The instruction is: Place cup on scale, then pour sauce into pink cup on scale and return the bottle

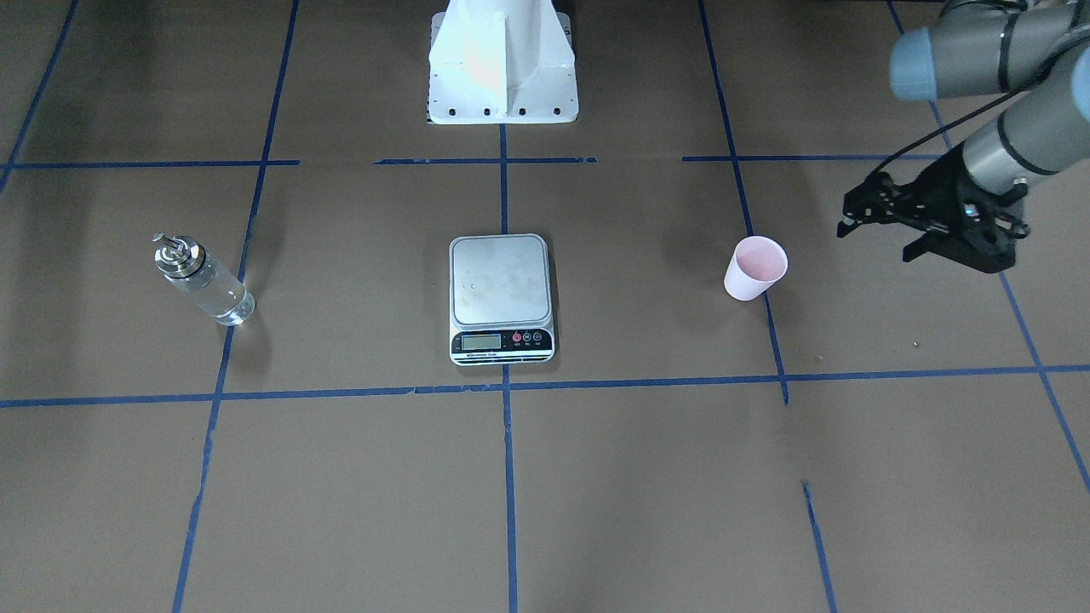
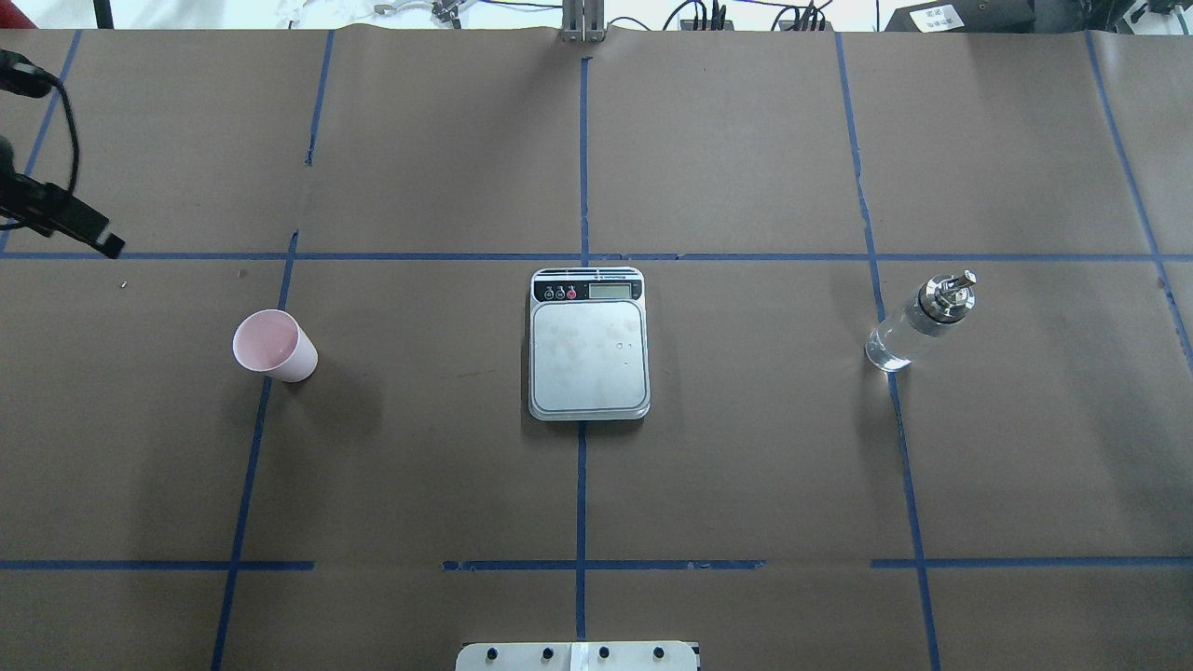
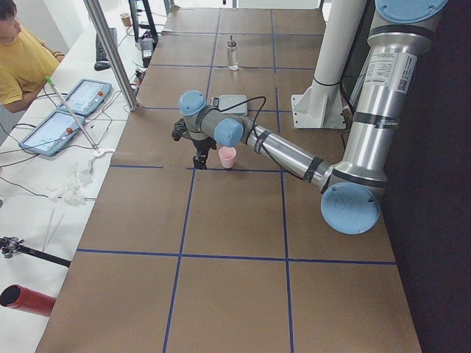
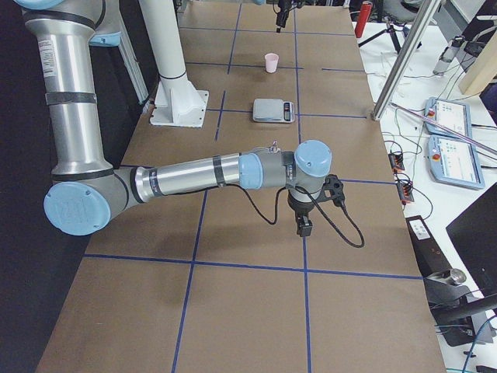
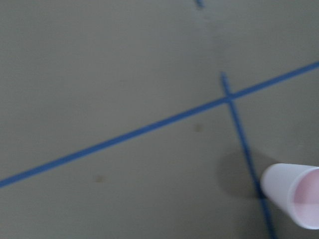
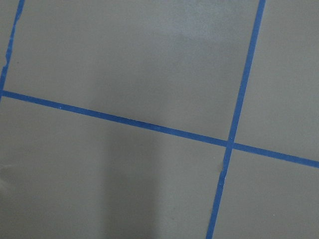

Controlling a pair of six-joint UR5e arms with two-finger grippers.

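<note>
The pale pink cup (image 1: 755, 267) stands upright on the brown table, also seen in the overhead view (image 2: 273, 345) and at the lower right of the left wrist view (image 5: 294, 196). The scale (image 1: 501, 281) lies at the table's middle, its platform bare (image 2: 589, 349). The clear glass bottle (image 1: 203, 281) with its silver cap stands on the far side of the scale from the cup (image 2: 918, 321). My left gripper (image 1: 856, 206) hovers beside the cup, apart from it, and looks open and empty. My right gripper (image 4: 303, 227) shows only in the exterior right view, high over bare table; I cannot tell its state.
The robot's white base (image 1: 502, 68) stands behind the scale. Blue tape lines (image 2: 582, 256) grid the brown table. An operator (image 3: 18, 62) sits by tablets (image 3: 70, 110) along the table's far side, and a metal post (image 3: 110, 51) stands there.
</note>
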